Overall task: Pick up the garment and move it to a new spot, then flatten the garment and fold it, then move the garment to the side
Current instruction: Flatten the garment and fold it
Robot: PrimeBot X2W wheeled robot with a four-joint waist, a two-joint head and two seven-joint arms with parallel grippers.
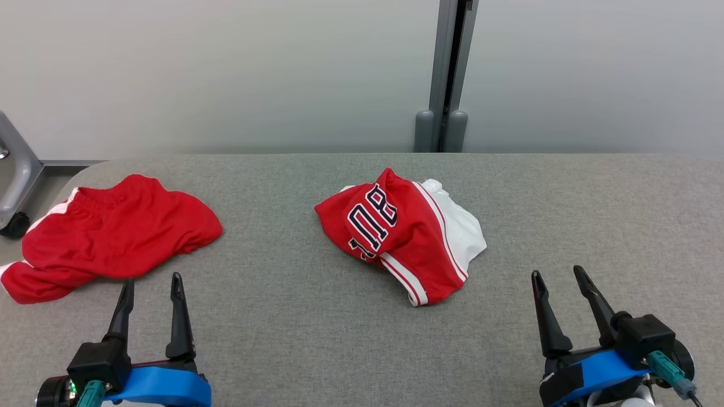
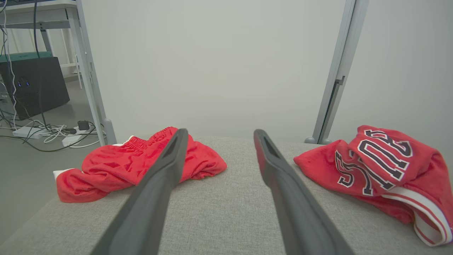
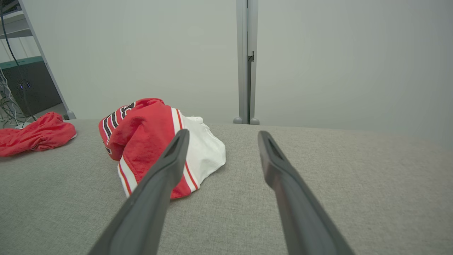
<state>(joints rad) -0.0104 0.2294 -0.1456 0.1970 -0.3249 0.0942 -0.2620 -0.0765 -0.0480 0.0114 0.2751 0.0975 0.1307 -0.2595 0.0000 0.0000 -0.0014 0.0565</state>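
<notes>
"Head view first: where does the garment lie?"

"Near the middle of the grey padded table, crumpled in a heap. Red cloth with dark, white-edged letters faces up on its left part. Red and white stripes run along one edge, and plain white cloth shows on its right side."

"And the grippers?"

"The left gripper sits at the lower left, its two dark fingers spread apart with nothing between them. The right gripper sits at the lower right, fingers likewise parted and empty. Both point away from the robot over the near part of the table. The heap lies farther out, between the two and somewhat nearer the right one, and neither touches it."

"Anything else on the table?"

"Rumpled red shorts with a white side stripe lie at the far left, by the table's rounded corner, well apart from the garment. The left gripper's fingertips are close to their near edge."

"What do the wrist views add?"

"The left wrist view has the shorts partly behind one finger and the lettered heap off to the right. The right wrist view has the heap left of the open fingers, partly behind one of them. A grey post stands between pale wall panels beyond the table."
</notes>
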